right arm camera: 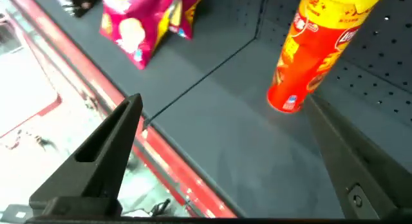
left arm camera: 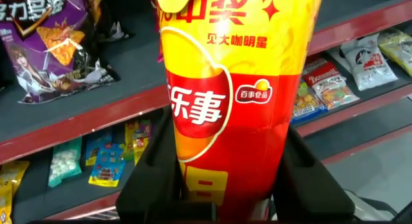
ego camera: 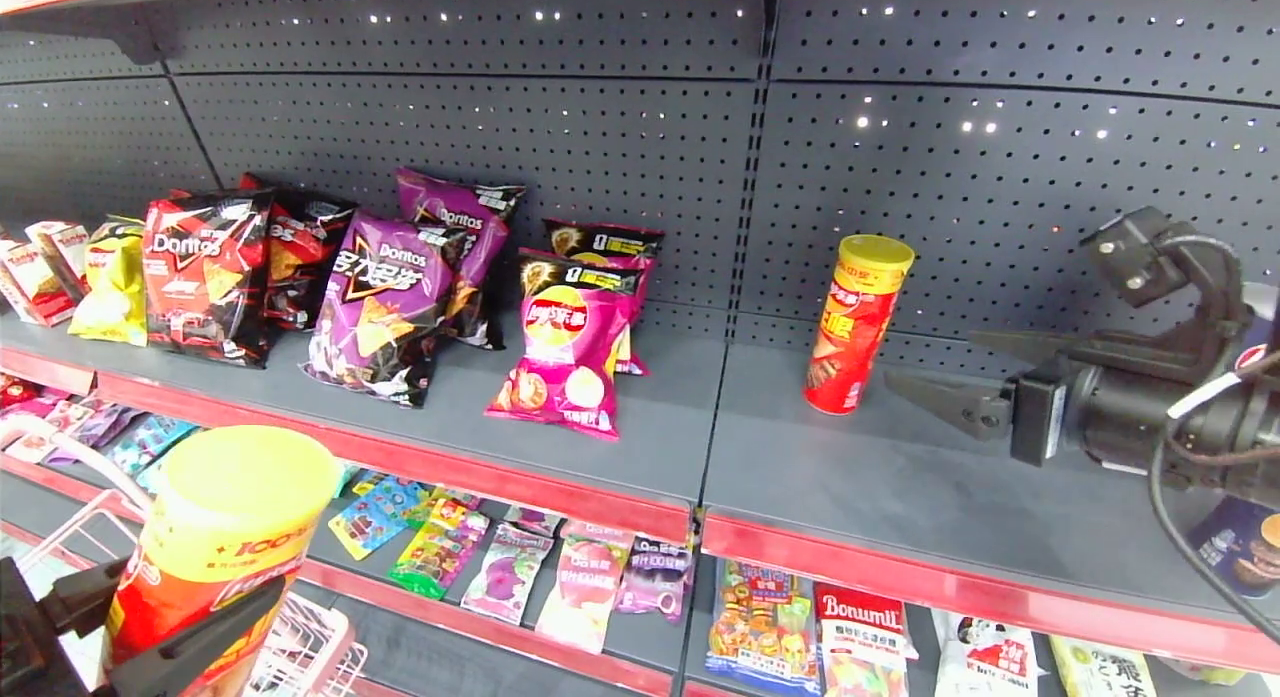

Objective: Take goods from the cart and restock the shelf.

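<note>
My left gripper (ego camera: pixel 170 617) is low at the left, shut on a red and yellow chips can (ego camera: pixel 225 547) with a yellow lid, held upright above the wire cart (ego camera: pixel 310 647). Seen from the left wrist, the can (left arm camera: pixel 225 89) stands between the dark fingers (left arm camera: pixel 145 172). A second, similar can (ego camera: pixel 858 325) stands upright on the grey shelf (ego camera: pixel 800 477), near the back panel. My right gripper (ego camera: pixel 935 362) hovers over the shelf just right of that can, open and holding nothing. In the right wrist view this can (right arm camera: pixel 315 50) stands beyond the open gripper (right arm camera: pixel 222 105).
Chip bags fill the shelf's left half: red-black bags (ego camera: pixel 205 272), purple bags (ego camera: pixel 385 307), pink bags (ego camera: pixel 565 357). Bare shelf lies between the pink bags and the standing can, and in front of it. Candy packs (ego camera: pixel 590 577) line the lower shelf.
</note>
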You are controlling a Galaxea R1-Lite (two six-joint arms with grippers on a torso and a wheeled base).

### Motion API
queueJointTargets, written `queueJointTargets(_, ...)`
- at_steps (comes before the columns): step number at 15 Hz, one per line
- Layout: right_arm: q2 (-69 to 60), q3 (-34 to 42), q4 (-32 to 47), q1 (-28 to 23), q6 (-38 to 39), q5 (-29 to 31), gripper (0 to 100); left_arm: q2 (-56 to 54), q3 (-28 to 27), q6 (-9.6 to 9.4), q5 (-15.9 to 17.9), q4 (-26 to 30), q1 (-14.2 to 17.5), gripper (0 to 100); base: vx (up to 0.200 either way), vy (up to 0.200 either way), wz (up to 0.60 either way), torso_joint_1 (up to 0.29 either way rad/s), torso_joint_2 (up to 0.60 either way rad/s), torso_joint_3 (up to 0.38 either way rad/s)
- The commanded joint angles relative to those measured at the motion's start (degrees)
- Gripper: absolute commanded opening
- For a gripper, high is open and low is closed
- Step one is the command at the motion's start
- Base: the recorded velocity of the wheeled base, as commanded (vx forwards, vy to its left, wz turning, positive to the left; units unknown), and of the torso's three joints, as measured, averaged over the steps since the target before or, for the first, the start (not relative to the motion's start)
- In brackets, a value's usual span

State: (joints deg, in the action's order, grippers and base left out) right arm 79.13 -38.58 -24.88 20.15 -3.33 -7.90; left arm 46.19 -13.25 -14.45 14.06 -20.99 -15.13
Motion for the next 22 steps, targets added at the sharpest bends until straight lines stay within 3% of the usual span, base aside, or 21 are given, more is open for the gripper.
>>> queueJointTargets(1, 10.1, 0.4, -7.6, -4.1, 0.2, 0.8, 100, -1.0, -0.5, 0.03, -0.1, 0.1, 0.0, 0, 0.0, 0.0, 0.0, 0.0, 0.0, 0.0)
queueJointTargets(8, 17.5, 1.6, -14.9, -7.7, 2.8, 2.8, 100, -1.6, -0.5, -0.06, -0.2, 0.2, 0.0, 0, 0.0, 0.0, 0.0, 0.0, 0.0, 0.0)
queueJointTargets(15, 23.5, 0.9, -24.2, -8.1, 2.9, 2.8, 100, -1.3, -0.6, -0.23, -0.2, 0.2, -0.1, 0, 0.0, 0.0, 0.0, 0.0, 0.0, 0.0)
queueJointTargets(22, 27.6, -5.1, -24.3, -8.5, 2.8, 2.9, 100, -1.3, -0.4, -0.23, -0.2, 0.2, -0.1, 0, 0.0, 0.0, 0.0, 0.0, 0.0, 0.0)
